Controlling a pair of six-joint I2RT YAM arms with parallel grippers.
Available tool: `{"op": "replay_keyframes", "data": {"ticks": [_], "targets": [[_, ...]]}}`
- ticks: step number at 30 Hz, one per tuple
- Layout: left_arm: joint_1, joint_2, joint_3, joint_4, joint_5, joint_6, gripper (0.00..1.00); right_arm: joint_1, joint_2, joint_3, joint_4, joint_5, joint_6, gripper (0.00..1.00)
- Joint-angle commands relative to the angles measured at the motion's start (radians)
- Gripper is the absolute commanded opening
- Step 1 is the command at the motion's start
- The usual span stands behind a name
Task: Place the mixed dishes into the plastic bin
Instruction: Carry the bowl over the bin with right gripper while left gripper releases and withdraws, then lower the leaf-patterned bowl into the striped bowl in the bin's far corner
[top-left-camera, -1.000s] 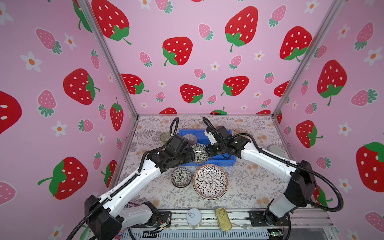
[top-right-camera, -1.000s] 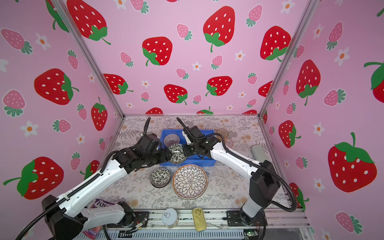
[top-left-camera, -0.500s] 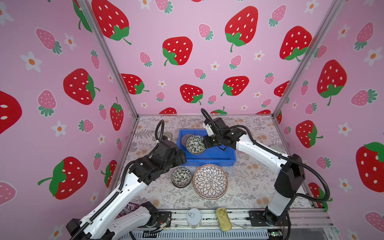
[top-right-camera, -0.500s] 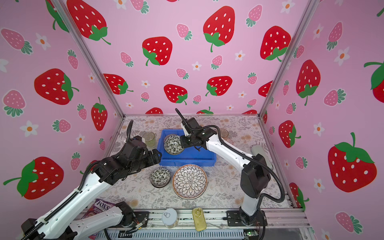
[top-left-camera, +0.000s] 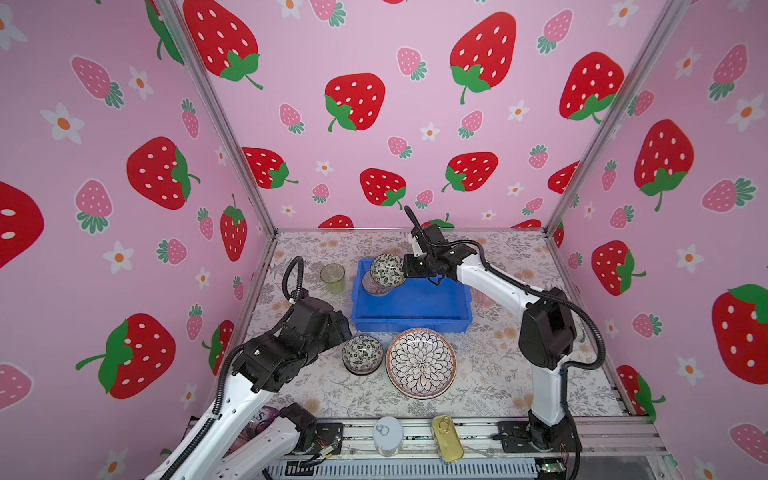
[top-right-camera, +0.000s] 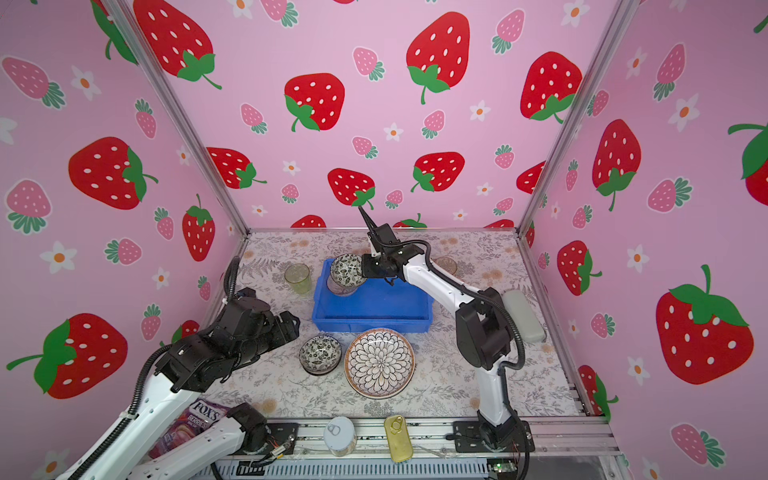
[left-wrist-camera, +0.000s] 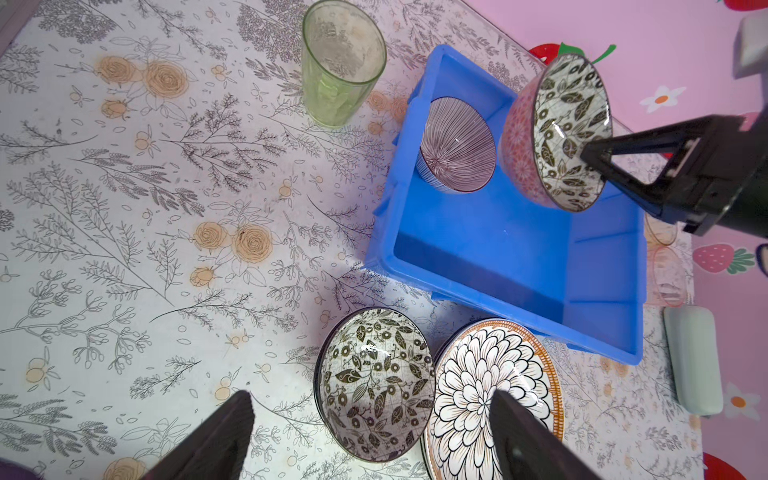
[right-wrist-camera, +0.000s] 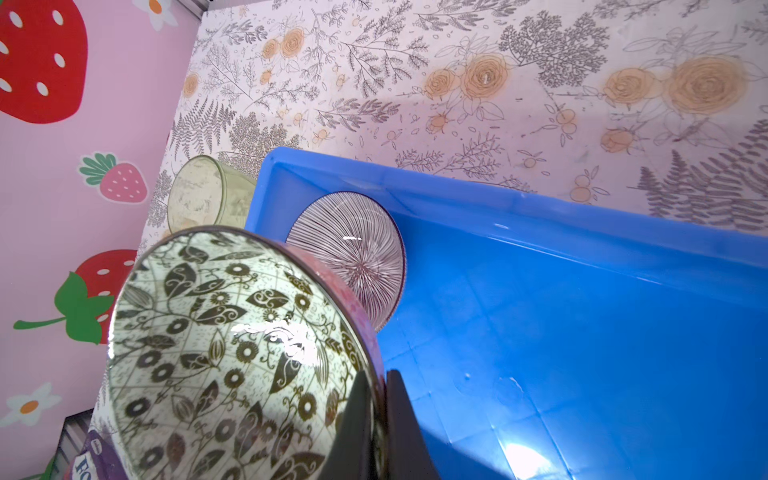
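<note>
My right gripper (top-left-camera: 404, 266) (right-wrist-camera: 378, 411) is shut on the rim of a black-floral bowl (top-left-camera: 387, 269) (right-wrist-camera: 224, 345). It holds the bowl tilted over the far left corner of the blue plastic bin (top-left-camera: 424, 299) (right-wrist-camera: 582, 332). A purple-striped bowl (top-left-camera: 370, 286) (right-wrist-camera: 353, 257) sits in that corner, just beneath. My left gripper (top-left-camera: 341, 326) (left-wrist-camera: 370, 399) hangs open and empty above a second black-floral bowl (top-left-camera: 362, 353) (left-wrist-camera: 374, 382). Next to that bowl, in front of the bin, lies the petal-patterned plate (top-left-camera: 422, 362) (left-wrist-camera: 490, 395). A green tumbler (top-left-camera: 332, 278) (left-wrist-camera: 340, 62) stands left of the bin.
A silver round tin (top-left-camera: 387, 434) and a gold oval tin (top-left-camera: 446, 438) lie on the front rail. A purple candy bag (top-right-camera: 195, 419) lies under my left arm. A pale oblong case (top-right-camera: 523, 316) lies by the right wall, and a translucent tumbler (top-right-camera: 446, 264) stands behind my right arm.
My right gripper has carried the floral bowl from the bin's front toward its far left corner. My left gripper has drawn back to the near left, its jaws wider.
</note>
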Motion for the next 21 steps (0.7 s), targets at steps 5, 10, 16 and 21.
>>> {"op": "replay_keyframes", "data": {"ticks": [5, 10, 16, 21], "targets": [[0.025, -0.026, -0.004, -0.072, -0.037, 0.005, 0.92, 0.005, 0.056, 0.071, 0.071, -0.024, 0.071, 0.00], [0.039, -0.035, -0.017, -0.079, -0.025, 0.011, 0.92, 0.006, 0.105, 0.091, 0.087, -0.033, 0.091, 0.00], [0.059, -0.035, -0.028, -0.079, -0.005, 0.027, 0.92, 0.005, 0.139, 0.103, 0.100, -0.025, 0.110, 0.00], [0.078, -0.027, -0.033, -0.078, 0.012, 0.044, 0.93, 0.004, 0.159, 0.110, 0.102, -0.009, 0.120, 0.00]]}}
